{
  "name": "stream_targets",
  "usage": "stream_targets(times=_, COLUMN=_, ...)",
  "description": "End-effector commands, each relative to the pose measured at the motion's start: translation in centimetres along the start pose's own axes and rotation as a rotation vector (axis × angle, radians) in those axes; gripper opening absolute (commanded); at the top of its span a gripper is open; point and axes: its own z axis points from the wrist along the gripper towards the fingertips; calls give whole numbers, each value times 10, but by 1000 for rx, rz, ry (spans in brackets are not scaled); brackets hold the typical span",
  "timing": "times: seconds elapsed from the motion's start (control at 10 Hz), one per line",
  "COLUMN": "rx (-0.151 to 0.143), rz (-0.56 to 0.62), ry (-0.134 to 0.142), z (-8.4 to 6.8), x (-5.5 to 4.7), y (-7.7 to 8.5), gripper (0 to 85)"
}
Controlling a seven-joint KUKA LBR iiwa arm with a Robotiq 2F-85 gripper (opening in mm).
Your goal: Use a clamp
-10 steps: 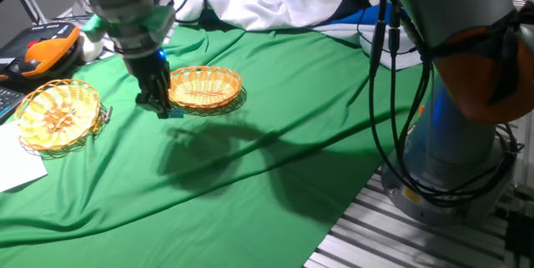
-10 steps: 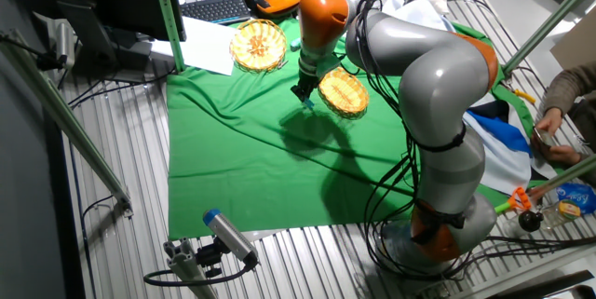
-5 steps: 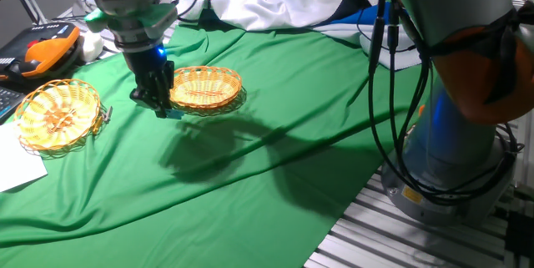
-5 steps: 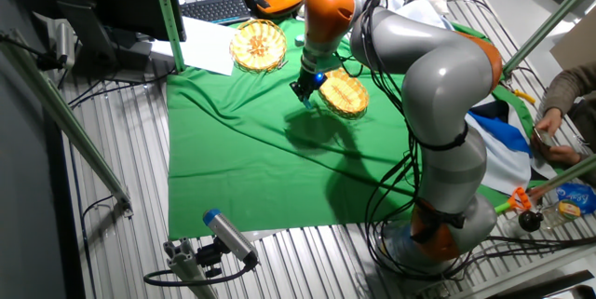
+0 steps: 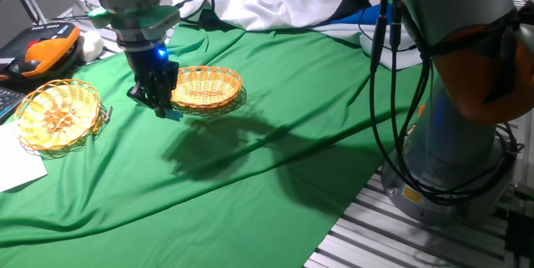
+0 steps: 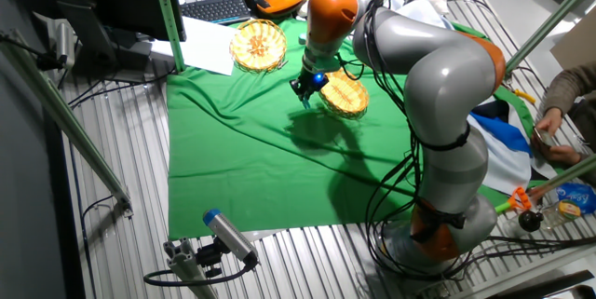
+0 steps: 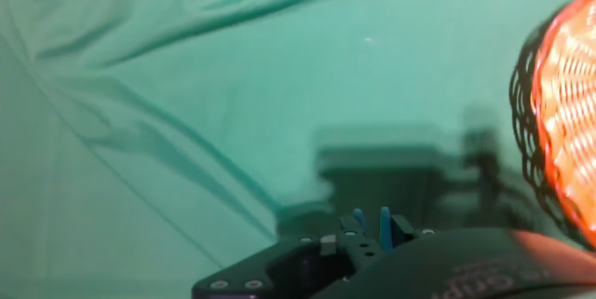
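1. The small teal plastic clothespin-style clamp (image 5: pixel 173 114) sits at the tips of the black two-finger gripper (image 5: pixel 160 105), above the green cloth (image 5: pixel 275 151) that covers the table. It hangs just beside the near rim of the oval wicker basket (image 5: pixel 204 87), near the middle of the cloth.
2. The gripper is clenched on the clamp. In the hand view two thin blue-teal prongs (image 7: pixel 384 227) stick out beyond the black finger mount, so the hold seems to be on the back part of the clip. The view is dark and close there, so I cannot tell the exact contact place.
3. Handling, as I judge it: the clamp is very light and stiff, made of smooth plastic, so it can slip or turn between the pads if the hold is off-centre. The spring inside resists, so the squeeze must be on the two handle ends, flat sides against the pads, to open the mouth.
4. The thin prongs look the weakest part. I think they can bend or snap under a side push against the basket rim.
5. A second, round wicker basket (image 5: pixel 57 113) lies well apart near the left edge of the cloth, with a small grey clip (image 5: pixel 106 113) touching its rim.
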Motion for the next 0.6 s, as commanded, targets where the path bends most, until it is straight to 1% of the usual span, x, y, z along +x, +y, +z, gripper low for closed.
stream_targets(times=0.0, rx=-5, rz=77, ry=-11, z=0, x=0, y=0, gripper=0)
stream_targets(times=0.2, rx=-1, rz=107, ry=-28, z=0, x=0, y=0, gripper=0)
stream_targets(times=0.3, rx=-11, rz=152, ry=-39, z=0, x=0, y=0, gripper=0)
stream_targets(times=0.4, rx=-47, rz=228, ry=-38, z=0, x=0, y=0, gripper=0)
stream_targets(times=0.5, rx=-72, rz=276, ry=-36, z=0, x=0, y=0, gripper=0)
